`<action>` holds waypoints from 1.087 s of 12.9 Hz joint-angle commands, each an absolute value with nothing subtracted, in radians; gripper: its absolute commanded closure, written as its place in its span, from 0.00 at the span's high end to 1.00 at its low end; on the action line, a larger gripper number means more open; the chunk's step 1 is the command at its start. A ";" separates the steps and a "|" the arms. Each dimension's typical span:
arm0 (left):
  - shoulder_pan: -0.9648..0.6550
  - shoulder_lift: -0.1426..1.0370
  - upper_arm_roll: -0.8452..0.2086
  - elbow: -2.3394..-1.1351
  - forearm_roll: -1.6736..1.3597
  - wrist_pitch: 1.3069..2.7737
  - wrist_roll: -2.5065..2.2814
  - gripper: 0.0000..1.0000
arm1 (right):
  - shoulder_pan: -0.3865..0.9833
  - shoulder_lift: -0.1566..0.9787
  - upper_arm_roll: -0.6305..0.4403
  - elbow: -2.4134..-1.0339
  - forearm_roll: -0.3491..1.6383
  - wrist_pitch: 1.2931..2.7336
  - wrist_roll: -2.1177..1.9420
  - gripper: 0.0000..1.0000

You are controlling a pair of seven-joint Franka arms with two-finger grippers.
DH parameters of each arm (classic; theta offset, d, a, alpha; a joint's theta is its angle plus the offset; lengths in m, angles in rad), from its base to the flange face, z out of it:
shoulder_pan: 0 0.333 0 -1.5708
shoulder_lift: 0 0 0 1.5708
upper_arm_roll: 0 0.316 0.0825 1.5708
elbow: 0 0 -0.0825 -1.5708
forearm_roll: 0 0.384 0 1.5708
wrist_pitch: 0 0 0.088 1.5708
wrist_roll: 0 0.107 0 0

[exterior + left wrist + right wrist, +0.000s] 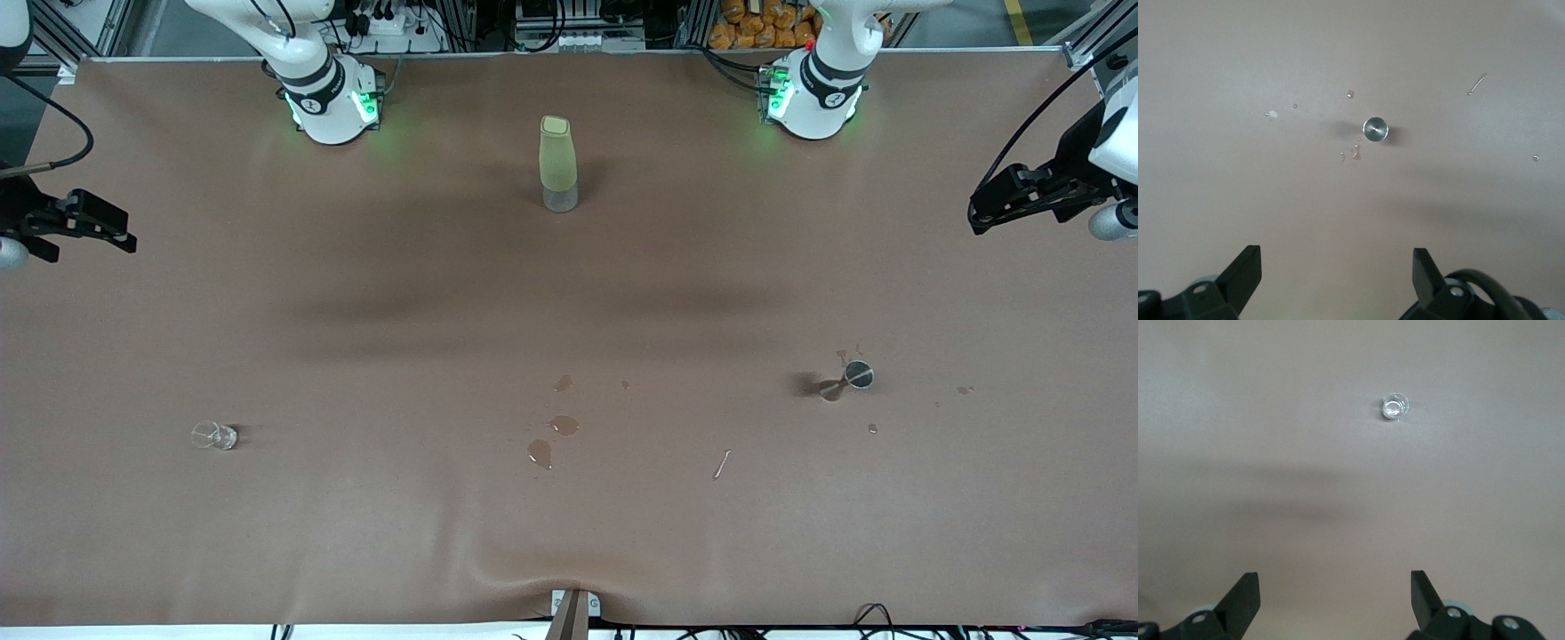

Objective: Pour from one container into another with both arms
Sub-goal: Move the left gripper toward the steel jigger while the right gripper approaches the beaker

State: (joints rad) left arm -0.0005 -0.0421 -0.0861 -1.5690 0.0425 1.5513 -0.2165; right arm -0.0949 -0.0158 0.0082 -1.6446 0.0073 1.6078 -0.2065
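Observation:
The tiny clear glass cup (pixel 213 435) (pixel 1394 407) stands on the brown table toward the right arm's end, near the front camera. Toward the left arm's end stands the small silvery jigger (pixel 855 376) (pixel 1375 129), seen rim-up, with a few drops around it. My right gripper (pixel 127 238) (pixel 1335 581) hangs open and empty high over the table's edge at its own end, well away from the cup. My left gripper (pixel 978 218) (pixel 1336 257) is likewise open and empty over its end, well apart from the jigger.
A tall pale-green bottle (pixel 557 164) with a clear base stands mid-table close to the robots' bases. Small puddles (pixel 564 425) lie on the brown cloth near the middle, and a thin pale sliver (pixel 721 463) (pixel 1477 83) lies between them and the jigger.

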 commanded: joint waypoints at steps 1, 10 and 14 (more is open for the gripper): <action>-0.005 -0.043 -0.080 -1.552 0.029 1.542 -0.204 1.00 | -0.129 -0.008 0.032 -1.629 0.001 1.598 -0.190 1.00; 0.220 0.070 -0.078 -1.552 -0.073 1.531 0.177 1.00 | -0.146 0.011 0.031 -1.629 0.005 1.612 -0.198 1.00; 0.374 0.221 -0.078 -1.552 -0.270 1.626 0.579 1.00 | -0.253 0.095 0.029 -1.629 0.067 1.693 -0.439 1.00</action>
